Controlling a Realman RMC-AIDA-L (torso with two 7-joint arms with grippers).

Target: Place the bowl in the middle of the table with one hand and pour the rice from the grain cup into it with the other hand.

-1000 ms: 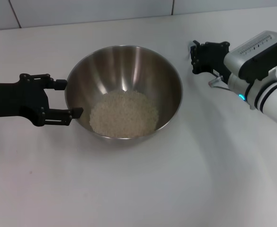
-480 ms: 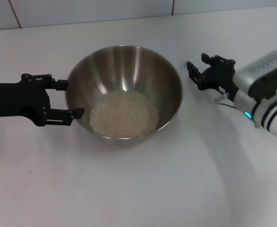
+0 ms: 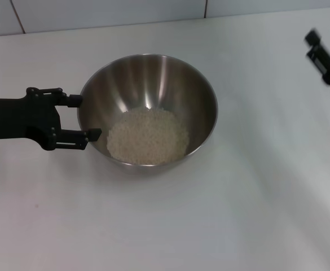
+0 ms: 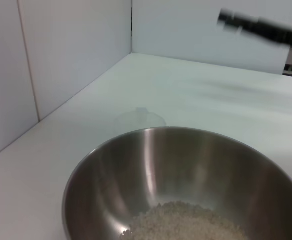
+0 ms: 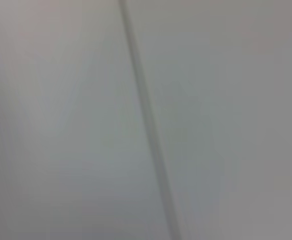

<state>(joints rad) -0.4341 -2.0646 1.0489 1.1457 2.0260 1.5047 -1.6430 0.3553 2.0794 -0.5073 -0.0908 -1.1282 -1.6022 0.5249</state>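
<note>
The steel bowl point(image 3: 153, 79) stands near the middle of the white table point(image 3: 170, 226), and it also fills the lower part of the left wrist view point(image 4: 150, 160). A pale heap of rice point(image 3: 148, 135) covers its bottom. My left gripper point(image 3: 89, 117) is open at the bowl's left side, its two fingers spread against the rim and outer wall. At the far right edge my right gripper point(image 3: 327, 35) is open and blurred, with nothing between its fingers. Beyond the bowl lies a faint translucent round shape point(image 4: 139, 119); I cannot tell whether it is the grain cup.
A tiled wall point(image 3: 97, 14) runs along the back of the table and also shows in the left wrist view point(image 4: 61, 60). The right wrist view holds only a blurred pale surface with a dark seam point(image 5: 146, 125).
My right gripper has swung away from beside the bowl's right rim to the far right edge of the head view. The left gripper, the bowl and the rice have stayed put.
</note>
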